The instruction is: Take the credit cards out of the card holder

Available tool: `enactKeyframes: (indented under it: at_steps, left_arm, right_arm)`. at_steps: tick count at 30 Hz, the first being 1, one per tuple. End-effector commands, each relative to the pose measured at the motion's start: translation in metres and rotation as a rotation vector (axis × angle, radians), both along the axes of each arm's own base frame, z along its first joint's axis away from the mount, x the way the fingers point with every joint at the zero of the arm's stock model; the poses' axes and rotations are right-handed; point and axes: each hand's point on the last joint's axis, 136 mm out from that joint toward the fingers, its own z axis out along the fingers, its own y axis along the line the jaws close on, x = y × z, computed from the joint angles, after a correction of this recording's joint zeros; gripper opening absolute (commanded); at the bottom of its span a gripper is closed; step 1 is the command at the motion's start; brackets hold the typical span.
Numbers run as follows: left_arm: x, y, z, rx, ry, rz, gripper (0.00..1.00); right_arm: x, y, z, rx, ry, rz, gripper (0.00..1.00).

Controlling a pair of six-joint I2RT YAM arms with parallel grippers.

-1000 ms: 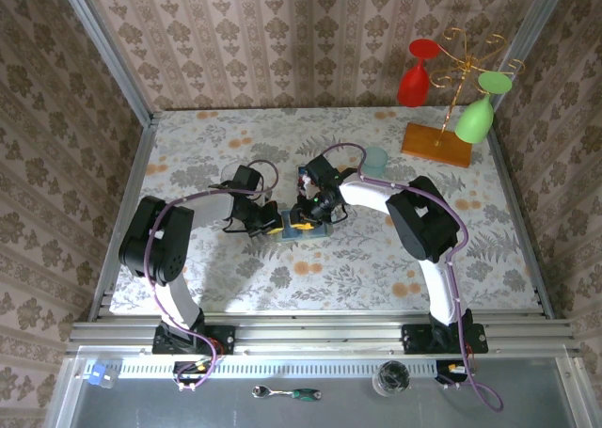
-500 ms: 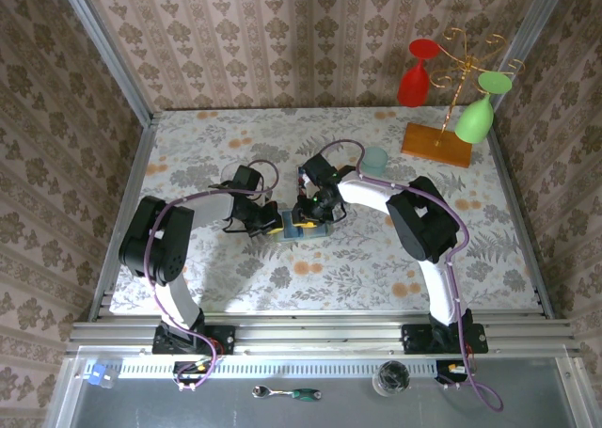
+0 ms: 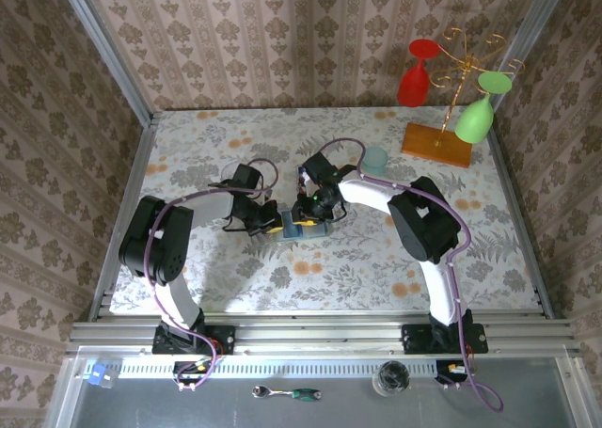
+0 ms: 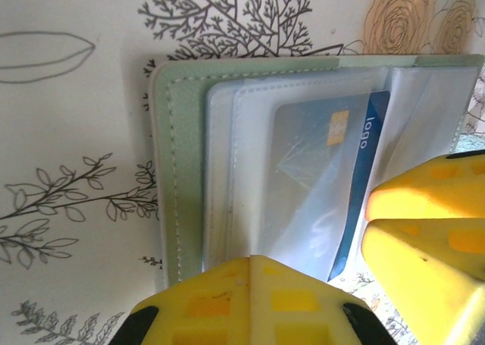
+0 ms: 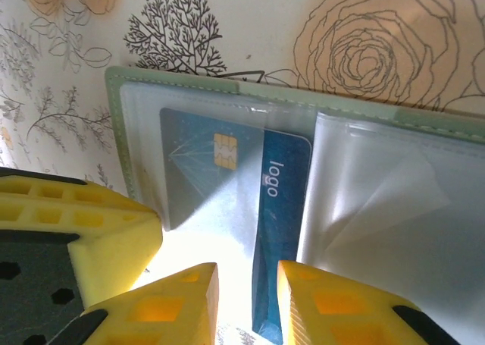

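where it all is: pale sage-green folding card holder (image 4: 178,170) lies open and flat on the floral-print tabletop (image 3: 376,259), mid-table, between the two arms

card: one blue plastic card (image 5: 282,208) with a gold chip. Most of it sits under a clear plastic sleeve (image 5: 220,208); a bare strip with "logo" printed on it pokes out toward the centre crease

left pincer (image 4: 250,299): fingers closed together, tips down on the holder's near edge by the sleeves. Looks like it's pinning the holder, but I can't tell if it has a sleeve pinched

right pincer (image 5: 246,303): narrow gap, not clamped as far as I can see. The near end of the bare blue strip lies right in that gap

the bit that matters: the card is straight ahead of the right pincer, its near end already between the fingers

card axis: the long side runs away from the right pincer, in line with its reach, I'd say

who's closer: right arm for the card, left for the holder

my guess: close on the strip and slide it out sideways, toward the centre crease
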Motion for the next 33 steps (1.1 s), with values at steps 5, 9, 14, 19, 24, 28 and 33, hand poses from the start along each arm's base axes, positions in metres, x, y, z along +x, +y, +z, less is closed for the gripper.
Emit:
enactKeyframes:
  at_steps: [5,9,14,19,24,28,33]
  left_arm:
    - [0.001,-0.006,0.009,-0.005,-0.018,-0.029,0.0]
    - [0.0,-0.006,0.001,-0.003,0.001,-0.026,0.0]
    - [-0.002,-0.003,-0.007,0.017,0.021,-0.02,0.0]
    - [-0.004,0.0,-0.009,0.026,0.031,-0.015,0.0]
    - [-0.005,0.003,-0.011,0.03,0.037,-0.01,0.0]
    - [-0.006,0.004,-0.013,0.032,0.04,-0.01,0.0]
    - [-0.006,0.005,-0.013,0.033,0.043,-0.007,0.0]
  right_arm:
    - [0.001,-0.003,0.018,0.039,-0.004,-0.028,0.27]
    - [0.003,-0.005,0.013,0.03,0.003,-0.035,0.27]
    - [0.003,-0.01,0.002,0.014,0.026,-0.048,0.27]
    - [0.004,-0.009,-0.005,0.019,0.045,-0.05,0.27]
    - [0.002,-0.005,-0.012,0.038,0.07,-0.045,0.26]
    - [0.0,-0.001,-0.014,0.069,0.089,-0.042,0.26]
    - [-0.002,-0.001,-0.021,0.063,0.109,-0.048,0.26]
